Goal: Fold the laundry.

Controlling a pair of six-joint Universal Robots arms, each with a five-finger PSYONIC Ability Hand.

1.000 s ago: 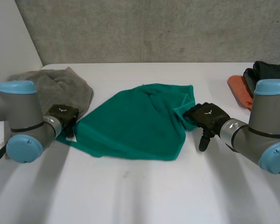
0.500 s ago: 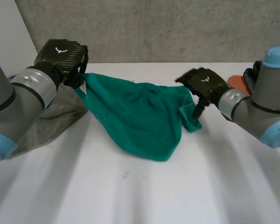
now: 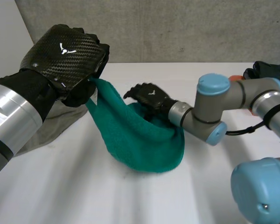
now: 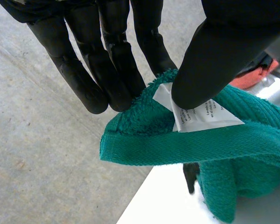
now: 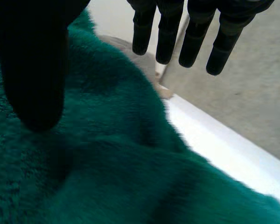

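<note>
Head view: the left hand [image 3: 67, 56] is up high, thumb and fingers pinching one corner of the green terry towel [image 3: 140, 144] beside its white care label [image 4: 200, 114]. The rest sags onto the white table [image 3: 130, 200]. The right hand [image 3: 149, 98] hovers over the towel's middle, fingers straight, gripping nothing. With only that single pinch, the corner could slip free!

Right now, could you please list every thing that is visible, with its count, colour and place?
green towel: one, green, mid-table, one corner raised
label: one, white, on the raised corner
grey towel: one, grey, robot's left side
orange cloth: one, orange, far right side
black item: one, black, beside the orange cloth
table: one, white
wall: one, grey, behind the table
left hand: black, pinching the raised corner
right hand: black, fingers straight, over the green towel
</note>
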